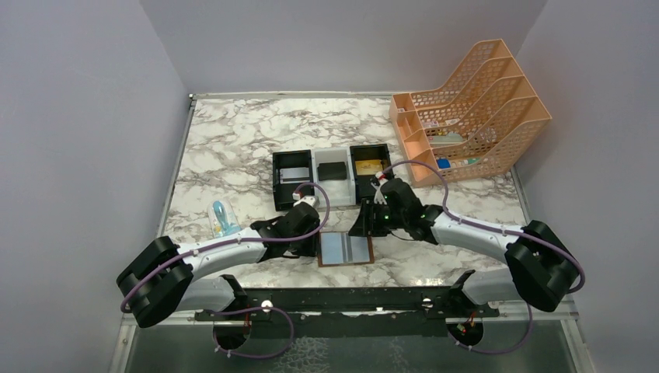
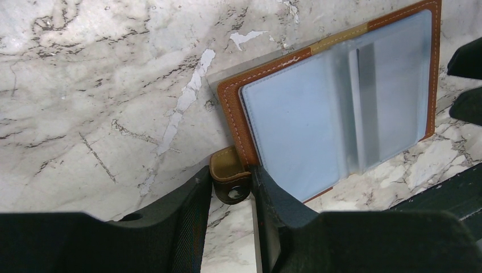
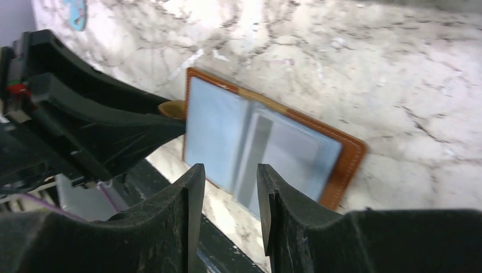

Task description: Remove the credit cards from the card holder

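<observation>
The brown card holder point(image 1: 346, 249) lies open on the marble near the front edge, its pale blue pockets point(image 2: 335, 102) facing up. My left gripper point(image 2: 229, 170) is at its left edge, shut on the curled snap tab point(image 2: 230, 181). My right gripper point(image 3: 227, 170) hovers open over the holder's point(image 3: 267, 142) far edge, nothing between its fingers. In the top view a silver-grey credit card point(image 1: 294, 175) lies in the tray's left compartment and a gold-tan one point(image 1: 368, 166) in the right. Whether any card sits in the pockets I cannot tell.
The black-and-white three-compartment tray point(image 1: 314, 203) stands just behind the grippers, a small black block point(image 1: 332, 171) in its middle. An orange mesh file rack point(image 1: 470, 109) stands at the back right. A small pale blue object point(image 1: 224, 219) sits behind my left arm.
</observation>
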Robot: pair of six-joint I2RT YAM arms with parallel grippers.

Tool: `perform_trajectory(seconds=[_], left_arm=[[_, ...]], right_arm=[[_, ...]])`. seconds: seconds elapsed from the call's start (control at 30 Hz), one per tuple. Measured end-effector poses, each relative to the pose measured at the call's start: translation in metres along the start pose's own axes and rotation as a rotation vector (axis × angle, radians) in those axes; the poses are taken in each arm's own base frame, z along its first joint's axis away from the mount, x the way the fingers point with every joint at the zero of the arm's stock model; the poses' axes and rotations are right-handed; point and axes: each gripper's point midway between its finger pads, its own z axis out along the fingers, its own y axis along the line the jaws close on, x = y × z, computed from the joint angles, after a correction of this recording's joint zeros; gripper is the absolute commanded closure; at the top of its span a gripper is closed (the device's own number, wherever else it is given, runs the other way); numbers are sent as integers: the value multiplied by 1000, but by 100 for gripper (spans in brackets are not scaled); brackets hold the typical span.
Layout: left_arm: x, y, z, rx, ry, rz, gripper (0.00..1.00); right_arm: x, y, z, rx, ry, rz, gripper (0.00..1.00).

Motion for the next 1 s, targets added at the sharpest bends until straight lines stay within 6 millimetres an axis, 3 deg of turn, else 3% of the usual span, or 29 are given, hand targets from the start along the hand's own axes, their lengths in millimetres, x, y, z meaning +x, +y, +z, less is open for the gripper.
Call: perform_trajectory(seconds=[0.37,1.0], left_arm=[[-1,-3,2,7,-4,3,67],[-1,-3,2,8,-3,5,67]], right_arm=[[19,-31,9,117,73,1,60],[18,-39,-1,168,69,-25,59]])
